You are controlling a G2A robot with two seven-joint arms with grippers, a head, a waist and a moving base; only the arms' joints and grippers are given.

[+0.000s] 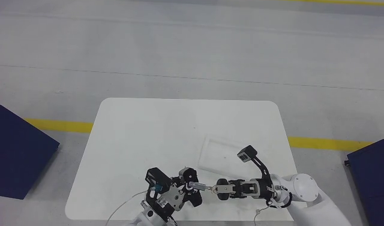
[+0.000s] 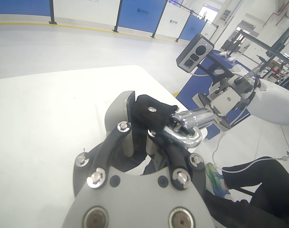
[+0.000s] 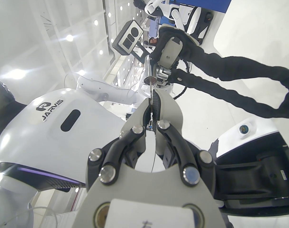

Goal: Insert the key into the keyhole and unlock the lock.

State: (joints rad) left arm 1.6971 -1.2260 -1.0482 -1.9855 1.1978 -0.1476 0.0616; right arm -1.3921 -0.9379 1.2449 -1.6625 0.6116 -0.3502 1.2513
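the left gripper [image 1: 189, 187] and the right gripper [image 1: 222, 189] meet tip to tip over the near part of the white table [image 1: 180, 124], about midway between its left and right sides. the lock [image 1: 205, 188], a chrome padlock, is held off the tabletop between them, lying roughly level with its body pointing right

in the left wrist view the left gripper [image 2: 146, 109] has its jaws closed on the lock [image 2: 195, 118] at the shackle [image 2: 186, 140] end. the lock's black cloth [image 2: 149, 115] sleeve is gripped between the fingers. the right gripper [image 2: 214, 116] sits just at the lock's far end

in the right wrist view the right gripper [image 3: 154, 106] has its jaws pinched shut on the key [image 3: 151, 93], seen edge-on as a thin blade between the fingers. the key's tip reaches the keyhole [image 3: 150, 80] in the round end face of the lock [image 3: 162, 73]. how deep it sits cannot be told
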